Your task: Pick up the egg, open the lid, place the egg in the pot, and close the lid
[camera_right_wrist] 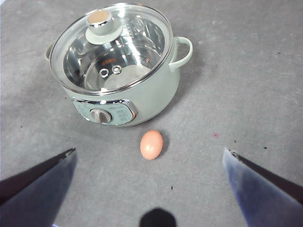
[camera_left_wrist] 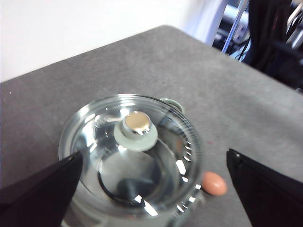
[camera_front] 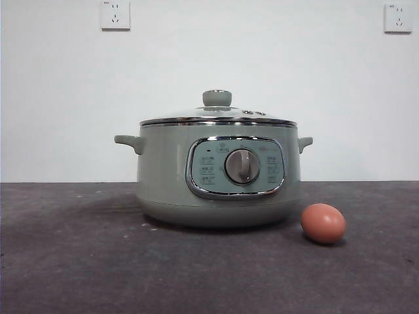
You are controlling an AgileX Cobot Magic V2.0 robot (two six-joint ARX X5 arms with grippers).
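Note:
The sage-green pot [camera_front: 216,176] stands in the middle of the dark table, its dial panel facing the front view. The glass lid [camera_front: 217,116] with its green knob rests shut on the pot. A reddish-brown egg [camera_front: 323,223] lies on the table just right of the pot's base. My left gripper [camera_left_wrist: 151,189] hangs open high above the lid [camera_left_wrist: 130,151], with the egg [camera_left_wrist: 214,183] off to one side. My right gripper [camera_right_wrist: 149,184] is open above the table, the egg [camera_right_wrist: 151,144] lying between its jaws and the pot [camera_right_wrist: 123,66]. Neither gripper shows in the front view.
A white wall with two sockets [camera_front: 115,14] stands behind the table. Dark equipment [camera_left_wrist: 274,38] sits beyond the table's far corner in the left wrist view. The grey table surface [camera_right_wrist: 246,85] spreads around the pot.

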